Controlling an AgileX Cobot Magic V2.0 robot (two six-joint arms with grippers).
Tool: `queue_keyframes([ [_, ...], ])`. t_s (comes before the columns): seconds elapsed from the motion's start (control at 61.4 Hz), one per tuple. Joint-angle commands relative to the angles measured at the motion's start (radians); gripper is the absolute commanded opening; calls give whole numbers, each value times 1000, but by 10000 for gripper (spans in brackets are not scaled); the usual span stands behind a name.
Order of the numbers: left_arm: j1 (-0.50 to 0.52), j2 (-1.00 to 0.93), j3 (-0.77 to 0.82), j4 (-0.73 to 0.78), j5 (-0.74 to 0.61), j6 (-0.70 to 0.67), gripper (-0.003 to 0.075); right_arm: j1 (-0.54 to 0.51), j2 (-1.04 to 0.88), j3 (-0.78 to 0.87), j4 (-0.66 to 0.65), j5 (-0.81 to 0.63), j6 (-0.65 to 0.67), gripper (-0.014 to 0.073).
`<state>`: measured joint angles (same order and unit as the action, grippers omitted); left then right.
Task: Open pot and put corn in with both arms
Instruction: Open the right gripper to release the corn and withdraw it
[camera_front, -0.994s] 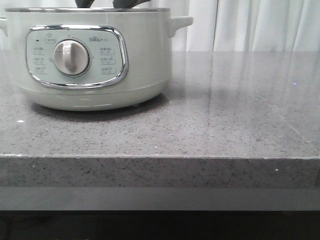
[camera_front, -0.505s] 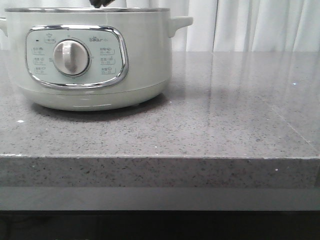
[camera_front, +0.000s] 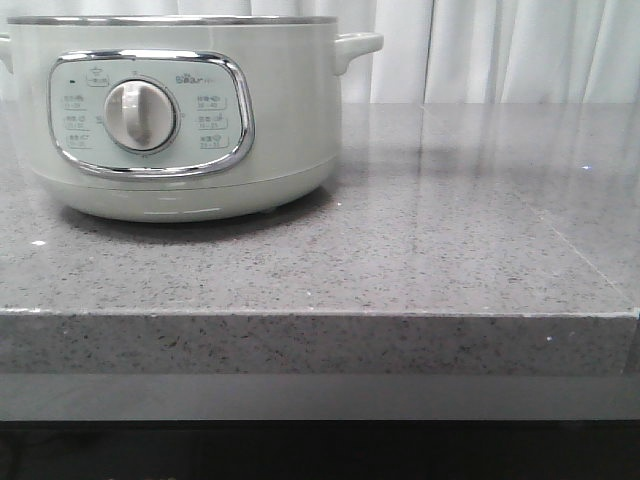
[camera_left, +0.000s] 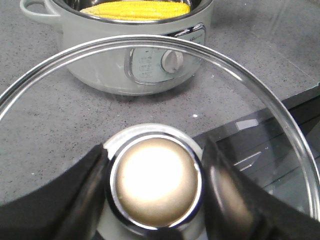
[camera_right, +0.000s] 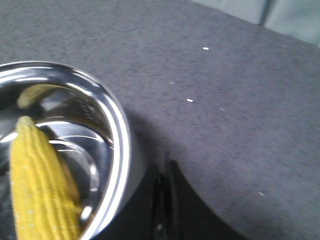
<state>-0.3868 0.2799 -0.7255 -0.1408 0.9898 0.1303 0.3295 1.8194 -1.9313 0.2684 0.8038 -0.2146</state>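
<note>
While left gripper (camera_left: 155, 200) clamps lid (camera_left: 280, 115), corn (camera_left: 136, 9) inside pot (camera_front: 180, 110)

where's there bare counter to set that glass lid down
Bare counter runs from the pot's right side to the far right edge and forward to the front lip. The left is crowded by the pot, corn inside. The left gripper holds the lid.

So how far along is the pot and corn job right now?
Mostly done. The pot is open and the corn lies inside its steel bowl. The left gripper holds the glass lid by its knob, away from the pot. Nothing obvious remains, except perhaps putting the lid back on or down.
</note>
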Motion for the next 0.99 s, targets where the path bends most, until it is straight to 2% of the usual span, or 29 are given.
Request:
queue_keyframes([
  [0.0, -5, 8, -37, -21, -147, -5, 251, -63, -133, 64, -12, -83, -12, -67],
  [0.277, -5, 8, -37, -21, -147, -5, 251, -214, -444, 501, -42, -344, -33, -67],
  [0.538, -5, 8, -37, -21, -147, -5, 251, -225, -791, 964, -42, -591, -69, -67],
  [0.766, -5, 44, -69, -20, -159, -5, 251, -225, -1105, 1275, -40, -641, -69, -67],
  [0.978, -5, 248, -208, 6, -161, 1, 251, -225, -1357, 1461, -21, -634, -69, -67],
])
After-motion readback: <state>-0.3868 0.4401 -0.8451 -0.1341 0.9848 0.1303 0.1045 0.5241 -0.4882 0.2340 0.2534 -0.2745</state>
